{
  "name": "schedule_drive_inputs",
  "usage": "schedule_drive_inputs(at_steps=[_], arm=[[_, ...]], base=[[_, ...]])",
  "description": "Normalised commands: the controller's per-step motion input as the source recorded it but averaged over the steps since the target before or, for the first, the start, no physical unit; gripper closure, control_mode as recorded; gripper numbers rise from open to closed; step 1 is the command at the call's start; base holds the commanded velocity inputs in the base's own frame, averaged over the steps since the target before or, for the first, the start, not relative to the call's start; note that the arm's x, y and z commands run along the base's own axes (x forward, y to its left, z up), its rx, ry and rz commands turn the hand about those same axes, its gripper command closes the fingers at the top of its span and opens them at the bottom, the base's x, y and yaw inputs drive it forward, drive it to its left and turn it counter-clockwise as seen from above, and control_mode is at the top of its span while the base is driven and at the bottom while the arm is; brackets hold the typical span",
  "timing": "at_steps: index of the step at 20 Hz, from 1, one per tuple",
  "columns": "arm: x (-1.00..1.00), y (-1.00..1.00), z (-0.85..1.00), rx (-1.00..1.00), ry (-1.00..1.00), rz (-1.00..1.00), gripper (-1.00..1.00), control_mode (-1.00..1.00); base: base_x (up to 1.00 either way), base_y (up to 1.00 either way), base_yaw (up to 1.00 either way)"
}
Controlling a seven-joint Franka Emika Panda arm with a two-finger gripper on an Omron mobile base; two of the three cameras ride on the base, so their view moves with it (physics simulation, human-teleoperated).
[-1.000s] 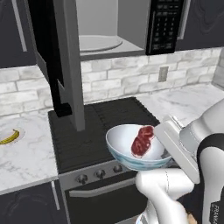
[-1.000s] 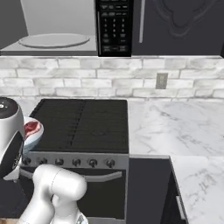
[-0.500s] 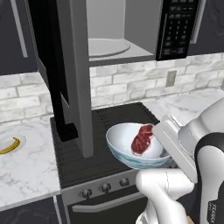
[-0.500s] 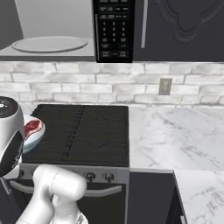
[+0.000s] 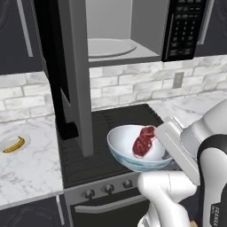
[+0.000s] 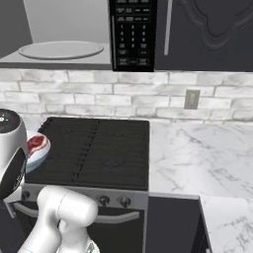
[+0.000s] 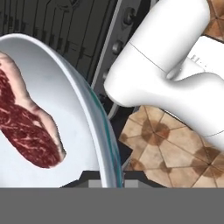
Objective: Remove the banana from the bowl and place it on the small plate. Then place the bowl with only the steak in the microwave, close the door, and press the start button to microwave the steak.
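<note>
On the far left, I see the banana (image 5: 13,144) already on the small plate (image 5: 5,142) on the tabletop. The door (image 5: 66,75) stands open. The bowl (image 5: 133,148) with the steak (image 5: 144,141), its rim gripped in my jaws, hangs over the stove (image 5: 102,146), below the microwave (image 5: 111,33) cavity: the move is up and forward.

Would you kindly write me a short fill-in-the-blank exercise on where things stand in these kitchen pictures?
1. The bowl held at its rim by the tool contains only the ____.
2. The banana lies on the small ____ on the counter.
3. The microwave door stands ____.
4. The bowl hangs above the black ____.

Missing words: steak; plate; open; stove
</note>
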Motion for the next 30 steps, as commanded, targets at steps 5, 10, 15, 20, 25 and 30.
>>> schedule_drive_inputs(at_steps=[5, 10, 15, 20, 25, 30], arm=[[0.05, -0.03, 0.00, 0.03, -0.06, 0.06, 1.00, -1.00], [0.40, -0.06, 0.28, 0.07, -0.10, 0.07, 1.00, -1.00], [0.05, 0.00, 0.54, 0.00, -0.09, -0.07, 1.00, -1.00], [0.02, 0.03, 0.33, 0.00, -0.26, -0.08, 1.00, -1.00], [0.08, 0.11, 0.46, 0.01, -0.25, -0.10, 1.00, -1.00], [0.62, 0.00, 0.75, 0.04, -0.02, -0.17, 1.00, -1.00]], base=[[0.03, -0.08, 0.06], [0.00, 0.00, 0.00], [0.00, 0.00, 0.00], [0.00, 0.00, 0.00], [0.00, 0.00, 0.00], [0.00, 0.00, 0.00]])
